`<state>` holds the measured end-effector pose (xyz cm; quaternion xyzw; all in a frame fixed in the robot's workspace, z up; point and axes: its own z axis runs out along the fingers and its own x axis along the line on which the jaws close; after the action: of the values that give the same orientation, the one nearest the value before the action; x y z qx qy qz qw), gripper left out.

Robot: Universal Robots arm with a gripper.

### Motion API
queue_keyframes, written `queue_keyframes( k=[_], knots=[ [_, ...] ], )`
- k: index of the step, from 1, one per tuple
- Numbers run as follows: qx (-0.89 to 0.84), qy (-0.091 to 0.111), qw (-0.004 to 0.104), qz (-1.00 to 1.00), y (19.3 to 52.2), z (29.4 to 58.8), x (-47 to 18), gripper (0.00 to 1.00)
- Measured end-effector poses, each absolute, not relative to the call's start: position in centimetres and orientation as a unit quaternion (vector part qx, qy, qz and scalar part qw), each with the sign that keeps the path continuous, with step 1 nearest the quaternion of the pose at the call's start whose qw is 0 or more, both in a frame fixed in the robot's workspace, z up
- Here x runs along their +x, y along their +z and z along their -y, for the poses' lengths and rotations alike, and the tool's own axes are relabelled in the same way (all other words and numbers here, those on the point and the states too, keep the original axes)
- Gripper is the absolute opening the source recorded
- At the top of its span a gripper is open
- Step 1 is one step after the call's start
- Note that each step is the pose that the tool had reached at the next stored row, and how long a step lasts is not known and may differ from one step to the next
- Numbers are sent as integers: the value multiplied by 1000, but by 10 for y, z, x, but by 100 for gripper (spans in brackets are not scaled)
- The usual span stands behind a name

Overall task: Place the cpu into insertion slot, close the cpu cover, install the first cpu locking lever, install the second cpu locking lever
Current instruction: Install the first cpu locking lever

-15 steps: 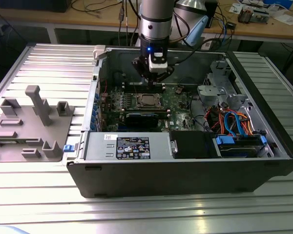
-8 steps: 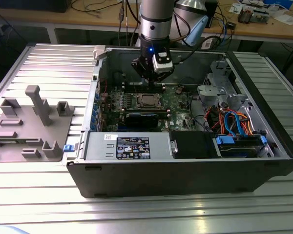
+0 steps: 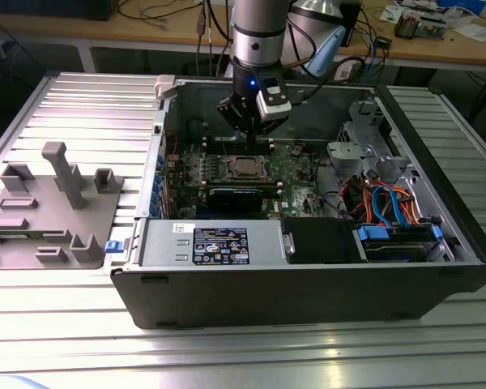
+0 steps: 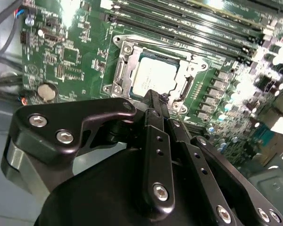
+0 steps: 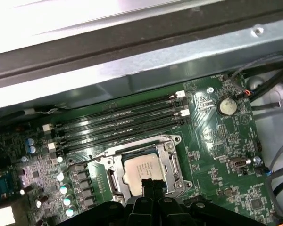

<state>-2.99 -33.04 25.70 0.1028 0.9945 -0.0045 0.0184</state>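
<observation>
Silvery-grey, the cpu sits in the insertion slot, framed by the cpu cover, at six o'clock from the gripper in the exterior view. The gripper's fingers are pressed together and empty. The cpu is probably light, stiff and fragile, best held by its edges.

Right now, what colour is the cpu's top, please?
Silvery-grey cpu, best in the second wrist view.

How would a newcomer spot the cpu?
Look inside the open computer case, on the green motherboard. Beside the black memory slots, at the tip of the pincer, sits the metal-framed insertion slot; the cpu is the plain silvery square in its middle.
</observation>
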Motion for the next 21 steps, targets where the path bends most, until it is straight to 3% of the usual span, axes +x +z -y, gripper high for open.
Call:
queue_keyframes(
  k=[21],
  knots=[
    [-16, -2, 19, -1000, 257, 330, -36, 11]
  ],
)
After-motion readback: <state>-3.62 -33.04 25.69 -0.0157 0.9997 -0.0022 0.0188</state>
